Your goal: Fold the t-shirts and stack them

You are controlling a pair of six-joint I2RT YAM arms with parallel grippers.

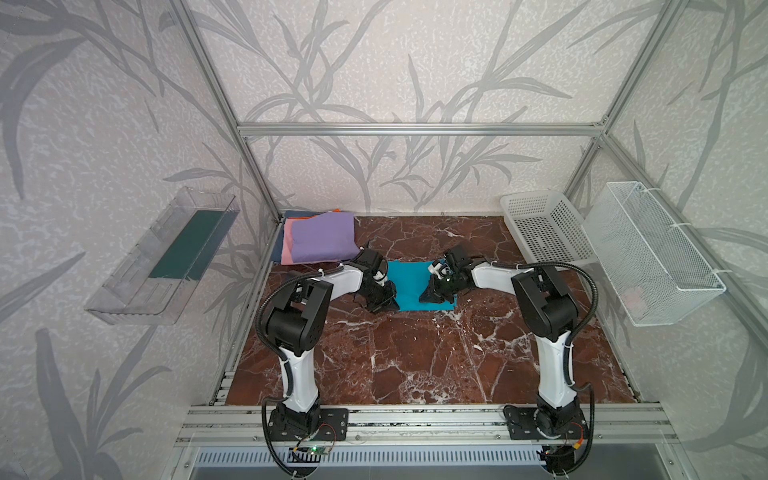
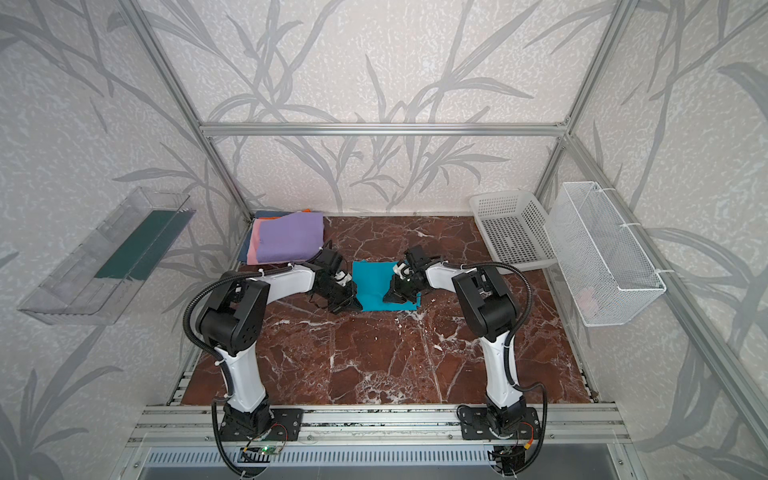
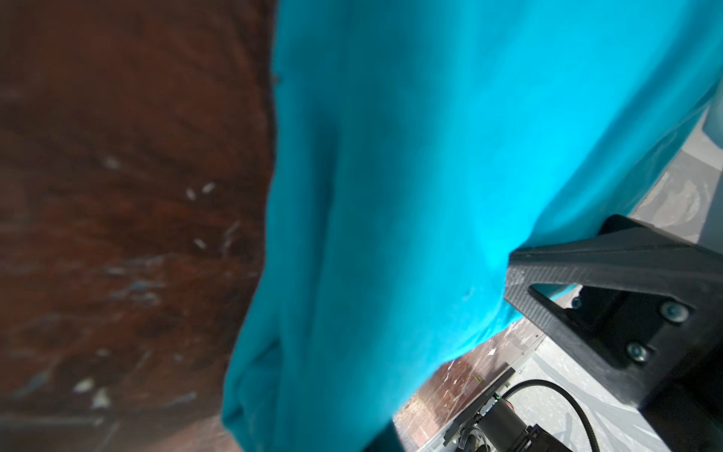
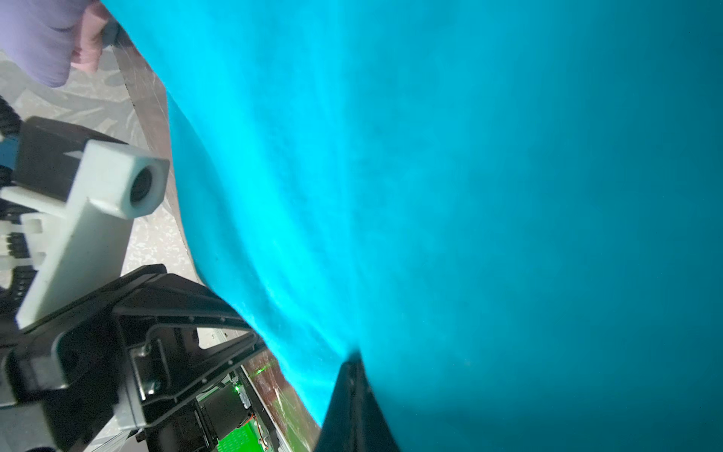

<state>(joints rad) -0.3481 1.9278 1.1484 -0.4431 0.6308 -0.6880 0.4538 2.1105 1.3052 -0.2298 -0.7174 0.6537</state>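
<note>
My left pincer and my right pincer are both clamped tight on the teal tee, the left at its near left corner and the right near the middle of its near edge, so the shirt spans the gap between them. In both wrist views the cloth runs taut away from my closed fingers, with creases fanning out from the pinch in the right wrist view, so I judge the near edge is raised off the marble worktop while the far part lies flat. The tee is already a compact rectangle with no sleeve or print showing, which I take to mean most of its folding is done and this is either one more fold away from me or the lift for carrying. Beyond my left pincer, against the back wall, sits the stack. The lilac tee is on top, the pink tee peeps out beneath it, the dark-blue tee lies lower, and a sliver of the orange tee shows at the far edge. So four shirts look finished. Beyond my right pincer, the white perforated basket shows no cloth that I can make out. What is left, as I see it, is to finish this teal one and lay it squarely on the lilac.
</note>
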